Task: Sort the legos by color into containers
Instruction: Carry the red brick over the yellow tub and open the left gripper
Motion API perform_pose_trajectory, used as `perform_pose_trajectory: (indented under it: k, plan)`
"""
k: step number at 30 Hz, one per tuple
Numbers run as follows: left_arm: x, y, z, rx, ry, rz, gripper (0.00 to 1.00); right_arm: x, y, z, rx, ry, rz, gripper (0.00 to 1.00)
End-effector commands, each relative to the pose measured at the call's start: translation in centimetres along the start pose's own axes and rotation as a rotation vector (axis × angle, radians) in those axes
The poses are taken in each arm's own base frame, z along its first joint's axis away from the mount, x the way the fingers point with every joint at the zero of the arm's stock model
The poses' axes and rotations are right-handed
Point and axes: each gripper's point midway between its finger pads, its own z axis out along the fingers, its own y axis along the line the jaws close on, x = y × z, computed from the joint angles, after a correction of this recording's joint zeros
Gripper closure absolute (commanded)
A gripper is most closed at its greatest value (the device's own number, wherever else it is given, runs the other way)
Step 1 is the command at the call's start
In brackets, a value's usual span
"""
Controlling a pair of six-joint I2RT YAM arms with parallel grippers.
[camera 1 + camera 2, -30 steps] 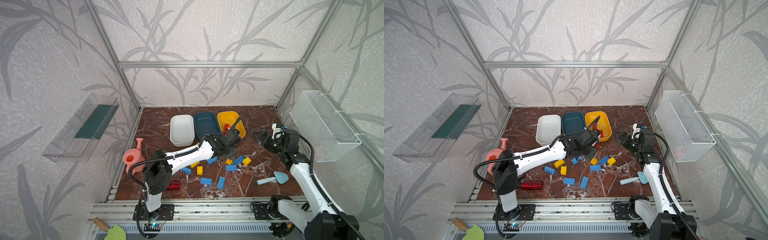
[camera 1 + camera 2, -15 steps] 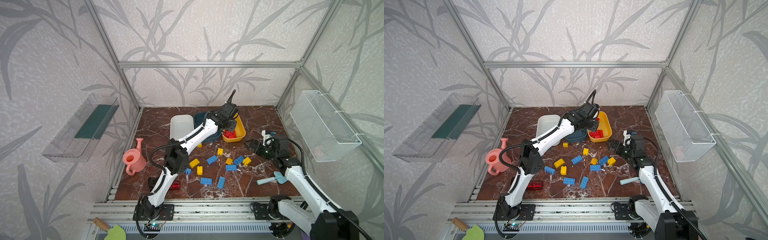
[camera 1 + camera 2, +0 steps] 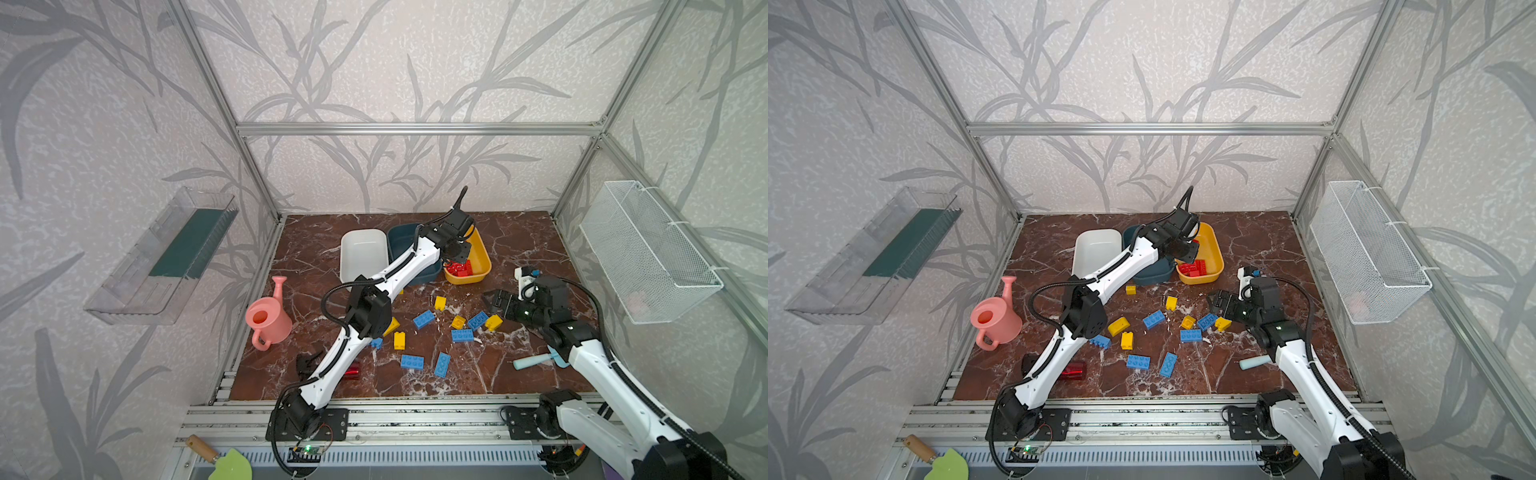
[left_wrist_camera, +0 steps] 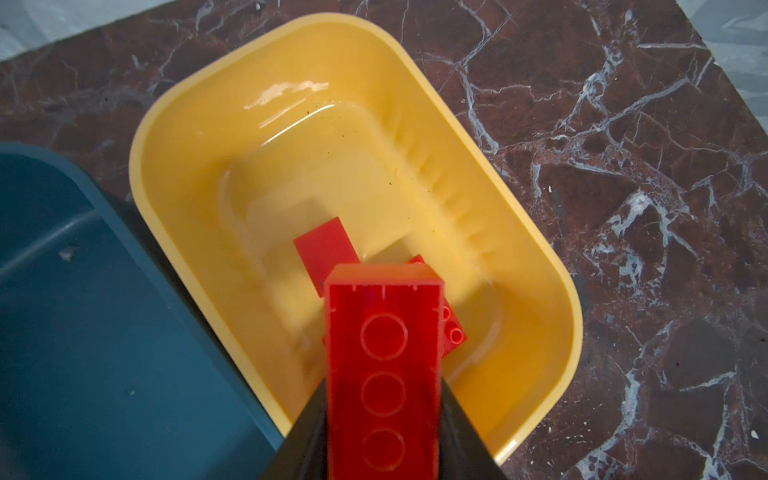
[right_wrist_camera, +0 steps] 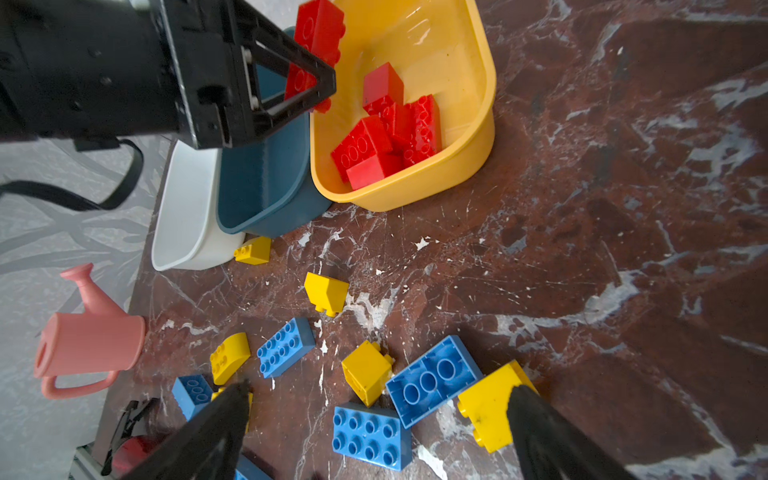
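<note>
My left gripper (image 3: 457,253) hangs over the yellow tub (image 3: 483,259), shut on a long red lego (image 4: 382,332), which shows between its fingers in the right wrist view too (image 5: 318,29). Several red legos (image 5: 386,137) lie in that tub. The teal tub (image 3: 400,243) and the white tub (image 3: 361,253) stand to its left in both top views. Blue legos (image 3: 424,319) and yellow legos (image 3: 440,302) lie scattered on the marble floor. My right gripper (image 5: 380,388) stands open just above the right end of that pile, with nothing between its fingers.
A pink watering can (image 3: 266,320) stands at the left edge. A red spray bottle (image 3: 353,369) lies under the left arm. A light blue scoop (image 3: 532,361) lies front right. On the walls hang a wire basket (image 3: 648,249) and a clear tray (image 3: 166,253).
My left arm swung up from the floor pile to above the yellow tub, carrying the red lego. My right gripper came forward and down toward the loose bricks.
</note>
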Motion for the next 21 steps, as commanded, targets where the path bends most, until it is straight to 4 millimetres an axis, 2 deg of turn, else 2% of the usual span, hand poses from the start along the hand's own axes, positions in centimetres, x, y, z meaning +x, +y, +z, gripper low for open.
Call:
perform_pose_trajectory:
  k: [1, 5, 10, 13, 17, 21]
  plan:
    - [-1.2, -0.2, -1.0, 0.016, -0.032, -0.006, 0.50, 0.5, -0.2, -0.1, 0.049, 0.012, -0.048, 0.03]
    - [-1.6, 0.2, -1.8, 0.000, -0.038, -0.022, 0.37, 1.0, 0.3, 0.1, 0.060, 0.028, -0.082, 0.03]
    - [-2.0, 1.5, -4.9, -0.047, -0.037, -0.088, 0.29, 2.0, 1.4, 0.5, 0.081, 0.062, -0.154, 0.05]
    - [-1.8, 2.3, -7.3, -0.077, -0.065, -0.126, 0.28, 2.7, 2.6, 0.9, 0.094, 0.091, -0.209, 0.07]
    - [-1.2, 3.7, -12.3, -0.106, -0.161, -0.196, 0.26, 3.2, 4.0, 1.7, 0.114, 0.104, -0.260, 0.08]
    - [0.9, 5.4, -16.7, -0.148, -0.212, -0.277, 0.26, 3.5, 5.0, 3.3, 0.151, 0.114, -0.283, 0.08]
